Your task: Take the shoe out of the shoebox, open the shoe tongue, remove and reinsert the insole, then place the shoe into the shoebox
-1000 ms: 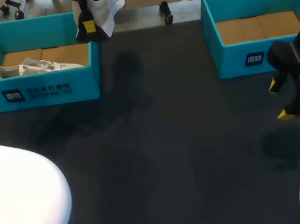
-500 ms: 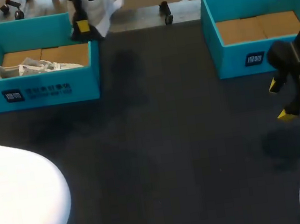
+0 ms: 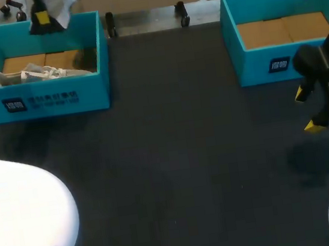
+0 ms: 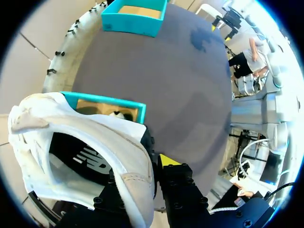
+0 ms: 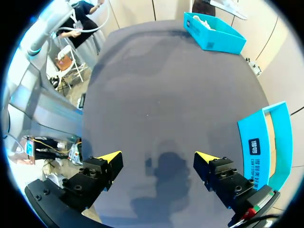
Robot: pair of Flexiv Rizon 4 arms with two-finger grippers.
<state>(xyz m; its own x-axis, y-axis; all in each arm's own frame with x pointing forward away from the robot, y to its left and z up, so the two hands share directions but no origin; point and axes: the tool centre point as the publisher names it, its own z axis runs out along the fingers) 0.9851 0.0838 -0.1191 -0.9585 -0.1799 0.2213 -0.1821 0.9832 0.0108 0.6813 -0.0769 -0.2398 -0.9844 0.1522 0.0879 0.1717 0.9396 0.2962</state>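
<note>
Head view overlooks the table [image 3: 177, 170]; both wrist views share it.

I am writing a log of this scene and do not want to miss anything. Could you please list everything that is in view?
Shoeboxes: 2, teal; left shoebox at the table's far left, right shoebox at its far right, showing only a brown bottom.
Shoes: 2, white; lying shoe inside the left shoebox, held shoe raised near that box's far rim.
Table: 1, black, under everything.
Left gripper: 1, black with yellow tips, shut on the held shoe.
Right gripper: 1, same colours, open, over bare table before the right shoebox.
</note>
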